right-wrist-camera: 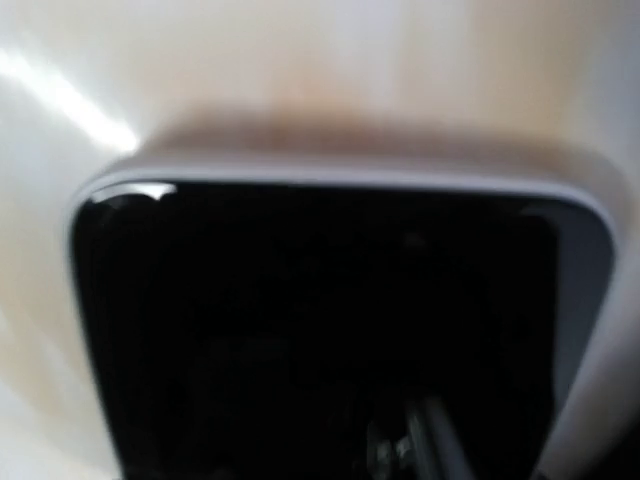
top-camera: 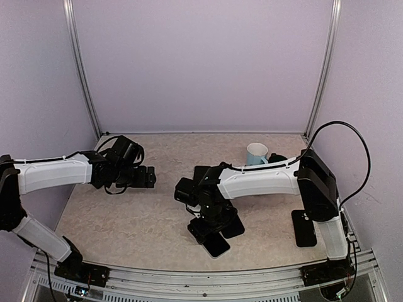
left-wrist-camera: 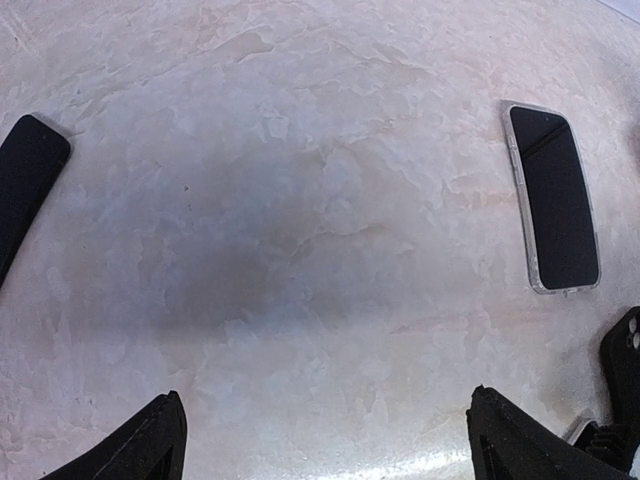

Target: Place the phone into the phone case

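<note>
**A:** Where is the phone lying?

**B:** The phone (top-camera: pixel 218 245) is lying flat toward the near edge of the table (top-camera: pixel 126 214), a little right of the middle. Its dark screen is facing up and a pale rim is showing. The right gripper (top-camera: pixel 214 229) is hanging right over its far end, covering that end.

**A:** Are its fingers pinching it?

**B:** I cannot tell. From above, the gripper's black body is hiding the tips. The right wrist view is showing the phone (right-wrist-camera: pixel 320 330), blurred and filling most of the frame, with its rim running along the top and right side. No finger is showing clearly there, so spread or clamped, I'm not able to say.

**A:** And the other side?

**B:** The left gripper (top-camera: pixel 150 177) is hovering over the left-centre of the table, well apart from the phone. Its fingers (left-wrist-camera: pixel 150 445) are standing wide apart, with only bare table between them.

**A:** Anything else lying around?

**B:** A black slab (top-camera: pixel 304 228) is lying by the right arm's base, and a mug (top-camera: pixel 256 153) is standing at the back. The left wrist view is also showing a rimmed slab (left-wrist-camera: pixel 553 197) lying flat, beyond the fingers and to their right, clear of them. Whether it is the same phone, I cannot tell.
</note>
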You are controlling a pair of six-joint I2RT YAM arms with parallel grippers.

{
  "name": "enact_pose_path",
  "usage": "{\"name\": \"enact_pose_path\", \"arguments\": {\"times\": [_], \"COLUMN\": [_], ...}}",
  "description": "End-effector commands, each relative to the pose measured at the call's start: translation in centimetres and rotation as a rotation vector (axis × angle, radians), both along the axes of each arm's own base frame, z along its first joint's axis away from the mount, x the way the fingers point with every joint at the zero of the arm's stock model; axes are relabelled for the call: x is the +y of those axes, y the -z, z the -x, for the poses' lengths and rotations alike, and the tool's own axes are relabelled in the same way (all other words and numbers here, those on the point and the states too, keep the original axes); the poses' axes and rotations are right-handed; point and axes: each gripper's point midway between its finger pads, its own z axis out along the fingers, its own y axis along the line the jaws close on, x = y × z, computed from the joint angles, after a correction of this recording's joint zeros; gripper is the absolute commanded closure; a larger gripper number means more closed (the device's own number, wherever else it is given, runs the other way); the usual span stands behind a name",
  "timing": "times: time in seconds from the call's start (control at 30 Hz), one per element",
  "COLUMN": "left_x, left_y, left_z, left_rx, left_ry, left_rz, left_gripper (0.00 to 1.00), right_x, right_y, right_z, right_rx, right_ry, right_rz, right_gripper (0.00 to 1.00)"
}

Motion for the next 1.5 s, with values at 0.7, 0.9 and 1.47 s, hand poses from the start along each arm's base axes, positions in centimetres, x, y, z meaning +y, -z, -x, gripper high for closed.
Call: {"name": "enact_pose_path", "arguments": {"times": [0.7,0.9,1.47], "left_x": [0.4,0.4,0.7], "left_y": [-0.1,-0.1,0.2], "left_z": [-0.5,-0.4,0.2], "left_rx": [-0.006,-0.006,0.007], "left_ry": [0.011,0.010,0.001], "left_rz": [-0.032,-0.035,-0.032], "left_gripper": [0.03,0.03,0.03], "right_x": [-2.9,-1.9,2.6], "right_y": [3.1,2.1,-9.1], "right_z": [3.7,2.5,-4.5], "right_rx": [0.096,0.032,-0.352], "right_ry": [-0.109,-0.100,0.068], "right_rz": [0.250,0.226,-0.248], "right_gripper": [0.20,0.35,0.59]}}
